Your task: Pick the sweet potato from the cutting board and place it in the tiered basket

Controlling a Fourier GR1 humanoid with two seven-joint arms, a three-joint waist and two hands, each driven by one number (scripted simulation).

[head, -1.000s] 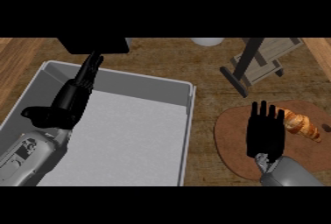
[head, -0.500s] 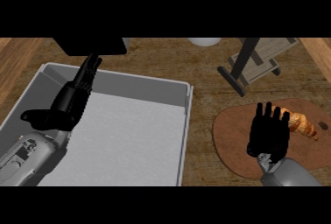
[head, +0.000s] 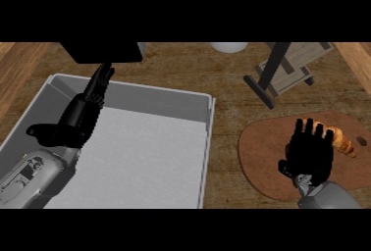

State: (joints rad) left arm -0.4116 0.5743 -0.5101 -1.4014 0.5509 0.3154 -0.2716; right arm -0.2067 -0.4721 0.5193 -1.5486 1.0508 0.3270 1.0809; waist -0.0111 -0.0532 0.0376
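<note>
Over the cutting board (head: 261,159), right hand (head: 308,156) spread flat, sweet potato (head: 342,141) at its two o'clock. Left hand (head: 74,123) straight-fingered above the sink (head: 210,105).

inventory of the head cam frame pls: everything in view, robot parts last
wooden counter top: 1, brown, under everything
rectangular grey basin: 1, grey, left half of view
black box-shaped object: 1, black, top left, beyond the basin
white round object: 1, white, top centre, cut off by the edge
tiered basket of wooden slats with a dark post: 1, tan and black, top right
round brown cutting board: 1, brown, lower right
orange sweet potato: 1, orange, on the board's right side
grey forearms: 2, grey, lower left and lower right
left hand: 1, black, open, over the basin
right hand: 1, black, open, over the board, just left of the sweet potato
</note>
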